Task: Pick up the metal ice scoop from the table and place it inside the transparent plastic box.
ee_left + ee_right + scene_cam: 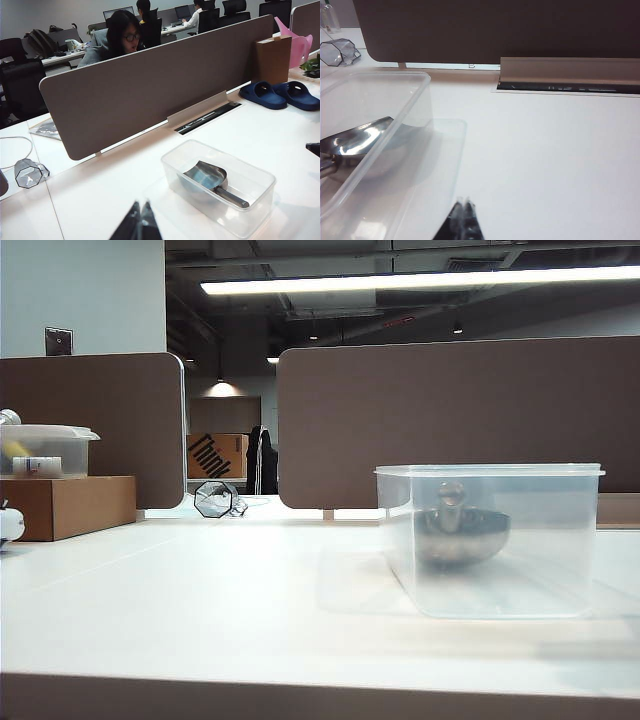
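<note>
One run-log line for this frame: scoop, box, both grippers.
metal ice scoop: inside transparent plastic box | left gripper: nearly shut, nothing visible in it, above table | right gripper: shut, empty, beside box

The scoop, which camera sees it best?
The left wrist view: it looks down into the box and shows the whole scoop, bowl and handle. The exterior view shows the scoop hazily through the box wall. The right wrist view catches only part of its bowl.
</note>
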{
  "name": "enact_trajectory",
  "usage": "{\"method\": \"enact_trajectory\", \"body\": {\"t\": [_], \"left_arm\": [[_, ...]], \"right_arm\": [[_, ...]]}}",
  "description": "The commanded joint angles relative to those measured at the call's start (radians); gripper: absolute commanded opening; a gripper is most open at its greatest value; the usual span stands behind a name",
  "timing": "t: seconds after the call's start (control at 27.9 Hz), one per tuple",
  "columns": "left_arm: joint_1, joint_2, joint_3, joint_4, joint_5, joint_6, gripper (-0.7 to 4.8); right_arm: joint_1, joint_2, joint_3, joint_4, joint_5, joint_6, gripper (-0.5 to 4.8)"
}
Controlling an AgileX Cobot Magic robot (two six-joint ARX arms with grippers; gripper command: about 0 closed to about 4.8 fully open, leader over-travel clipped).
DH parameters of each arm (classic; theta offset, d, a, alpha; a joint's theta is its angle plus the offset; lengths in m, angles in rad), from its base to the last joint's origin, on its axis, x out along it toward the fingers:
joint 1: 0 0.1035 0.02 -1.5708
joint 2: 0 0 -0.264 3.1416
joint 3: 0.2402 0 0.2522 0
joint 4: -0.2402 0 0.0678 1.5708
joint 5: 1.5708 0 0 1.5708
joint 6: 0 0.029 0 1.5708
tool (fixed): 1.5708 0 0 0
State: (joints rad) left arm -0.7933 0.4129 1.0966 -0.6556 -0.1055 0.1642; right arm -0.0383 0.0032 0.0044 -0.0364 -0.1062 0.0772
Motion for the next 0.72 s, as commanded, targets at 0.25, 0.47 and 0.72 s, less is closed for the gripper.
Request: {"method": "enact_trajectory", "body": {"t": [0.25,0.47,0.72], "left_arm": [[0.259,-0.003,-0.084,0.021,0.054,0.088,-0.05],[0.657,-0.100,-0.424,0.374,0.241,0.080,-0.05],[0.861,-0.276,-0.797,0.593,0.254,-0.078,-0.05]], "right_arm": [[0.002,0.000,0.001,0.011,-0.001,-0.002,-0.01],[0.002,0.000,0.001,0.011,-0.001,-0.002,-0.01],[0.003,0.000,0.001,0.011,-0.001,-0.002,-0.01]]}}
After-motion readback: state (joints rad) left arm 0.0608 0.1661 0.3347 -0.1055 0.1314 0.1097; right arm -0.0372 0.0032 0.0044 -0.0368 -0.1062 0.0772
